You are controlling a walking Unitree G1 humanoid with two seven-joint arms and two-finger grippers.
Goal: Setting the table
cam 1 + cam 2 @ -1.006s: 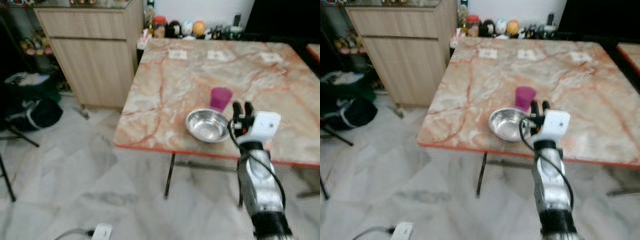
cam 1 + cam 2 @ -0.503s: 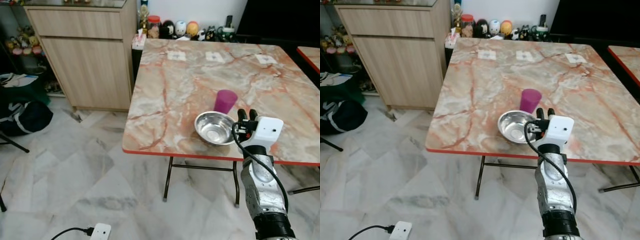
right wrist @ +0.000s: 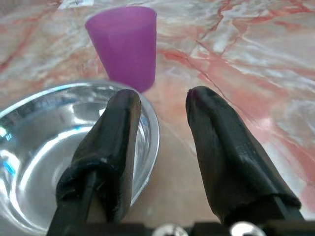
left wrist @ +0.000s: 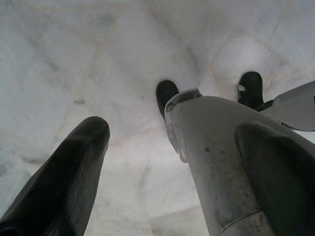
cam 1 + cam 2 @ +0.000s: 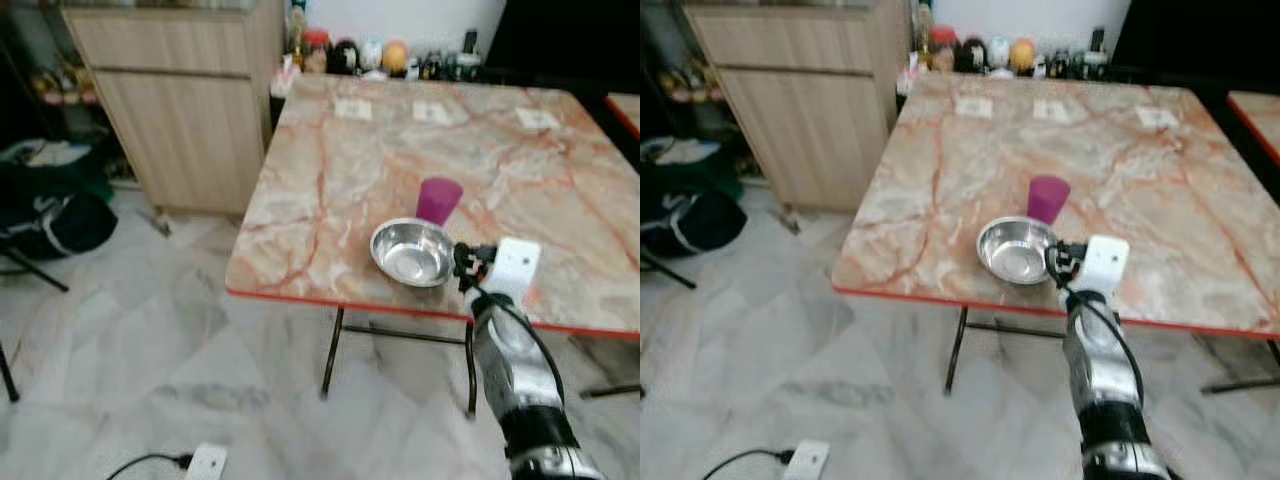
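- The right gripper (image 3: 160,123) has its two black fingers parted with a gap between them, straddling the rim of the steel bowl (image 3: 54,157): one finger over the inside, the other outside. Nothing is clamped.
- The bowl sits near the table's (image 5: 340,170) front edge.
- A purple cup (image 3: 124,44) stands upright just behind the bowl.
- The left gripper (image 4: 172,162) hangs open over the marble floor (image 4: 98,59).

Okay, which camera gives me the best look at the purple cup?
The right wrist view: the purple cup stands upright, close and sharp, just behind the steel bowl, beyond the right claw with its fingers apart. Both eye views show it smaller and blurred, behind the bowl on the marble table.
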